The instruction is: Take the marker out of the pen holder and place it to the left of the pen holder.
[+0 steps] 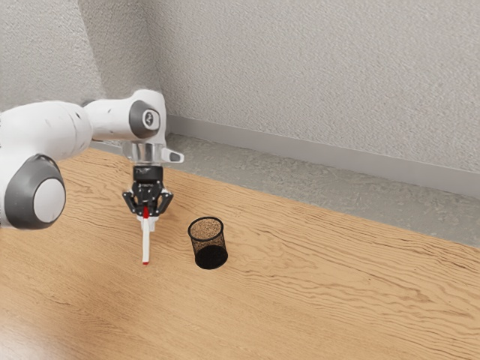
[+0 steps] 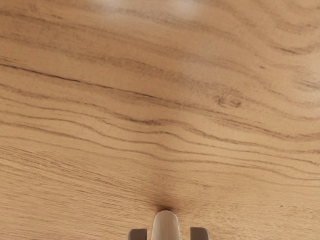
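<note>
Red-and-white, the marker point(image 1: 145, 246) hangs nearly upright, clasped between the fingertips of the gripper point(image 1: 148, 223), beside the black mesh pen holder point(image 1: 210, 256) on the wooden table point(image 1: 300, 300).

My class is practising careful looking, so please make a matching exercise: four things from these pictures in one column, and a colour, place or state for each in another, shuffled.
Things
1. Marker
2. Pen holder
3. Tabletop
4. Gripper

Descriptions
A. Light brown, with a wood grain
B. Black, at the end of the robot's arm
C. White and red, outside the mesh container
D. Black mesh, with a round open top

Right pairs: 1-C, 2-D, 3-A, 4-B
</note>
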{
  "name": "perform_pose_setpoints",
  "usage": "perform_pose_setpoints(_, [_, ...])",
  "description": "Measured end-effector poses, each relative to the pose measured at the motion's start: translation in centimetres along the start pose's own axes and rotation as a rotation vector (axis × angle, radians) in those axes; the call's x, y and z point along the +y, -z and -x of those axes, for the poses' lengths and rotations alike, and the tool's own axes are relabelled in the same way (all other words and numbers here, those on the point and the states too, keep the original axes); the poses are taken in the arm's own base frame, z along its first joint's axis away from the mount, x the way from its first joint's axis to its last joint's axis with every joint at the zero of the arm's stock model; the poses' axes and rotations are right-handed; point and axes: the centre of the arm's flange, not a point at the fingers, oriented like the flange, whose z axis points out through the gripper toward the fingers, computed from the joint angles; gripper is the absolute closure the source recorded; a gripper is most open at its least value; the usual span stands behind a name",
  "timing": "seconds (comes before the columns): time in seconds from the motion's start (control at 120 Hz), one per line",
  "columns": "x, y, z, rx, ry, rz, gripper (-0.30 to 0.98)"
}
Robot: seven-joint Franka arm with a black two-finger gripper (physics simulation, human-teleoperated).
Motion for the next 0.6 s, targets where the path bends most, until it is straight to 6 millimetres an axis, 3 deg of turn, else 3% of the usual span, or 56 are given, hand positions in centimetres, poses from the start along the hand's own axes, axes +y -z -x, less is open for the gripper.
perform_pose_setpoints(0.208, [1.0, -1.5, -1.4, -0.016, -0.025, 0.011, 0.35])
perform_pose_setpoints(0.292, [1.7, -2.3, -2.8, 0.007, -0.043, 0.018, 0.29])
perform_pose_setpoints(0.333, [2.0, -1.8, -3.2, 0.034, -0.052, 0.021, 0.31])
perform_pose_setpoints(0.433, [2.4, -0.6, -3.1, 0.083, -0.074, 0.029, 0.21])
perform_pose_setpoints(0.467, [2.9, 2.8, -0.7, 0.137, -0.089, 0.031, 0.18])
perform_pose_setpoints(0.5, [3.7, 6.5, 3.5, 0.191, -0.110, 0.029, 0.16])
perform_pose_setpoints(0.55, [4.1, 11.0, 11.5, 0.253, -0.136, 0.036, 0.12])
perform_pose_setpoints(0.6, [4.2, 13.7, 19.7, 0.310, -0.161, 0.056, 0.10])
